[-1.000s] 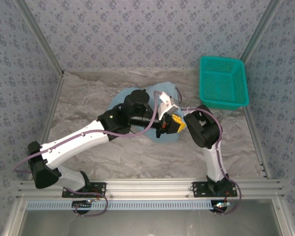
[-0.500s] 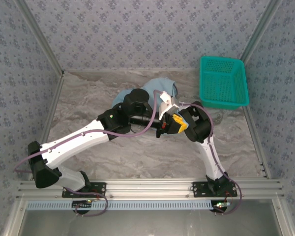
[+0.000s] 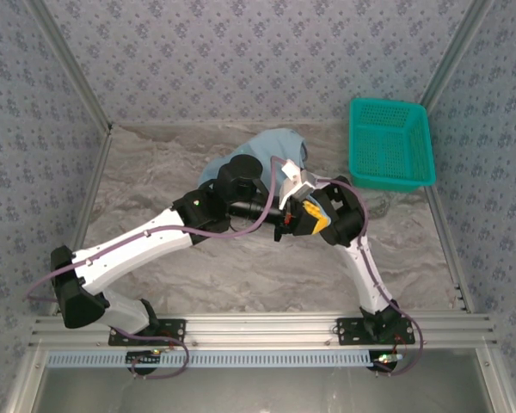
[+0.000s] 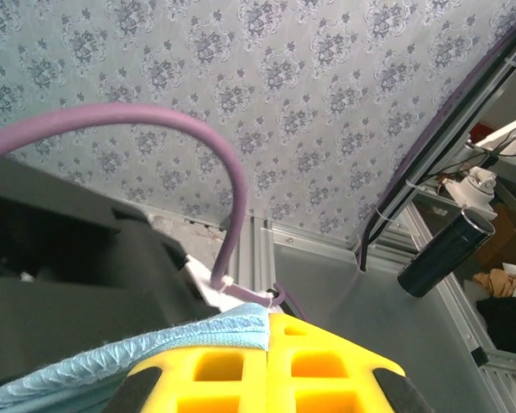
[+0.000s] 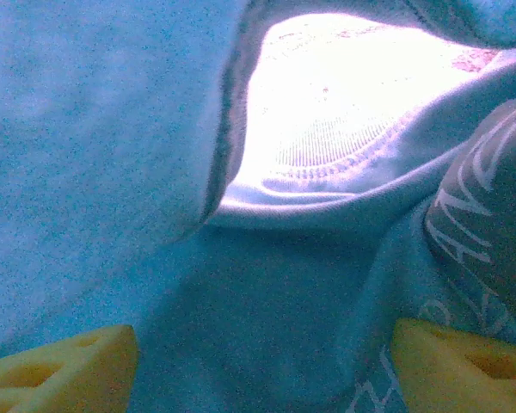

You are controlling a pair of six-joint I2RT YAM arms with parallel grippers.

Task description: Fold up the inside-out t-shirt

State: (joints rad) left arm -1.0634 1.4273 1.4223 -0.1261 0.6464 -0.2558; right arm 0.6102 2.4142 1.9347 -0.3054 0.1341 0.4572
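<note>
Left gripper (image 4: 267,366) pads are pressed together, pinching the hem of the inside-out t-shirt (image 3: 271,146); right gripper (image 5: 258,361) fingers are apart w/ cloth between. Vs 1 s ago, the shirt's near part is off the table (image 3: 241,275) front, bunched far-side behind the wrists. You've a heap, not a fold yet.

We find the inside-out t-shirt (image 3: 271,148) on the table (image 3: 155,181) at far centre, with the basket (image 3: 389,142) apart to its right, in the far right corner. The left gripper (image 3: 308,218) sits just near of the cloth, a hem between its fingers; cloth also lies before the right gripper (image 5: 258,361), between its fingers.
</note>
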